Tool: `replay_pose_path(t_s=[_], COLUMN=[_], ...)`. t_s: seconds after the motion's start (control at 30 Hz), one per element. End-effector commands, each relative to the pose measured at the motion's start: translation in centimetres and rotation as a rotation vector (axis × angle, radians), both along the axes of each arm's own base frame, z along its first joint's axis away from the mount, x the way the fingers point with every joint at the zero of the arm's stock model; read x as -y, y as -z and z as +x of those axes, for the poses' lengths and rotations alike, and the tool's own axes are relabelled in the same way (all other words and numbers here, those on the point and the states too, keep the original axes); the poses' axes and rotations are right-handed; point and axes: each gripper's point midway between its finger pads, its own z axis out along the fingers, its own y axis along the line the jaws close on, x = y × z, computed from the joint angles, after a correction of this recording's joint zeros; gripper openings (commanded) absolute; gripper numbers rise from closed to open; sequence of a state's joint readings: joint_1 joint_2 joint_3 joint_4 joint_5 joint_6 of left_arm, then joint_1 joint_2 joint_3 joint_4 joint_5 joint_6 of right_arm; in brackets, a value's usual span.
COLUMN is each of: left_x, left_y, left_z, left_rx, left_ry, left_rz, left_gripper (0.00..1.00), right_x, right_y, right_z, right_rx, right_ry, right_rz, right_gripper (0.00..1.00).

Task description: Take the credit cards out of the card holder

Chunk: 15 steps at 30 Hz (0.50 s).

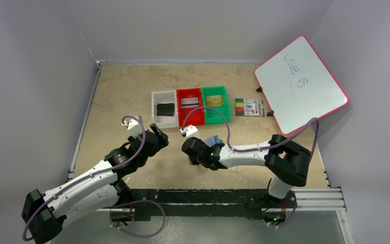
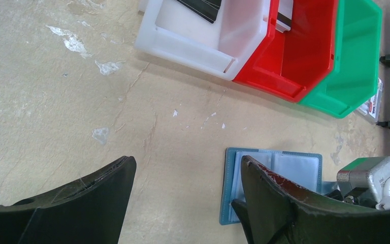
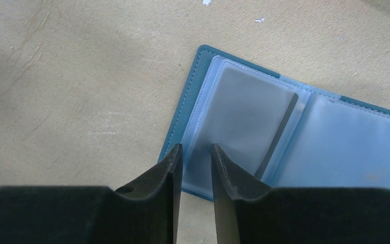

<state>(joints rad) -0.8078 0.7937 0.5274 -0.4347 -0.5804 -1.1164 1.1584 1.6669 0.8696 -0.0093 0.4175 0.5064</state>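
Observation:
The teal card holder [image 3: 184,104] lies open and flat on the table, its pale clear pockets up. A grey credit card [image 3: 244,114] with a dark stripe shows inside the left pocket. My right gripper [image 3: 196,147] hovers over the holder's near left corner, jaws a narrow gap apart, nothing visibly pinched. In the top view that gripper [image 1: 195,152] covers most of the holder [image 1: 215,140]. My left gripper [image 2: 188,160] stands wide open and empty, left of the holder [image 2: 294,165]; from above, it [image 1: 158,136] sits apart from the right one.
At the back stand a white bin [image 1: 164,115] with a black card [image 1: 165,109], a red bin [image 1: 189,113] with a silver card and a green bin [image 1: 216,109] with a gold card. A marker pack [image 1: 249,107] and a tilted whiteboard [image 1: 300,84] are right.

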Motion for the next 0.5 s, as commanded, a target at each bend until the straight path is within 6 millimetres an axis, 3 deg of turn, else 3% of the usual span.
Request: replay_pose_path(t_s=[0.0,0.1,0.27,0.47], left_x=[0.8,0.9,1.0,1.2], left_y=[-1.9,-1.9,-2.0,-1.9], left_z=[0.7,0.7,0.7,0.8], left_rx=[0.039,0.039,0.042,0.040], left_ry=[-0.002,0.001,0.002,0.010], left_rz=[-0.042,-0.042,-0.047,-0.051], left_gripper=[0.75,0.75,0.75,0.76], right_x=[0.8,0.2,0.5,1.3], right_y=[0.5,-1.5,-3.9,-2.5], right_z=[-0.5,-0.1,-0.2,-0.5], right_rx=[-0.033,-0.007,0.022,0.001], right_ry=[0.017,0.020,0.009,-0.002], right_rz=[-0.024,0.027,0.069,0.007], right_gripper=[0.30,0.47,0.56,0.58])
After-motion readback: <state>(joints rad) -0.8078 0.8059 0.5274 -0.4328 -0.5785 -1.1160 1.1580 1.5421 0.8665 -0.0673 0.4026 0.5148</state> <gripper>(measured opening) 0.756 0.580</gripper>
